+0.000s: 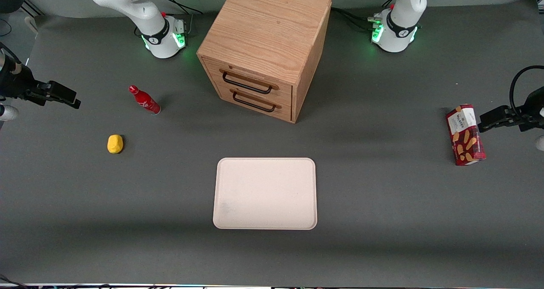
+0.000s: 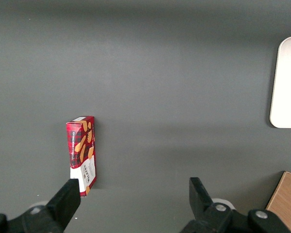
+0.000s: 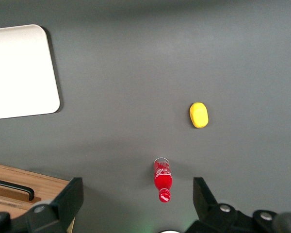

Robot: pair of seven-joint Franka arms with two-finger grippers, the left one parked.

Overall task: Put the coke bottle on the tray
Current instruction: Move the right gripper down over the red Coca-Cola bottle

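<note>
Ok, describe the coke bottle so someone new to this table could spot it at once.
Start at the wooden drawer cabinet, then look toward the working arm's end of the table, where the open gripper hangs. The coke bottle stands between them: slim, all red, red-capped, unlike the rounded yellow object lying nearer the front camera.

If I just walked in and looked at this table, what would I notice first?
Probably the big wooden drawer cabinet in the middle, with the pale tray lying nearer the front camera. Next, the little red coke bottle standing toward the working arm's end, with a yellow lemon-like lump near it. The gripper hangs open beside the bottle, holding nothing.
</note>
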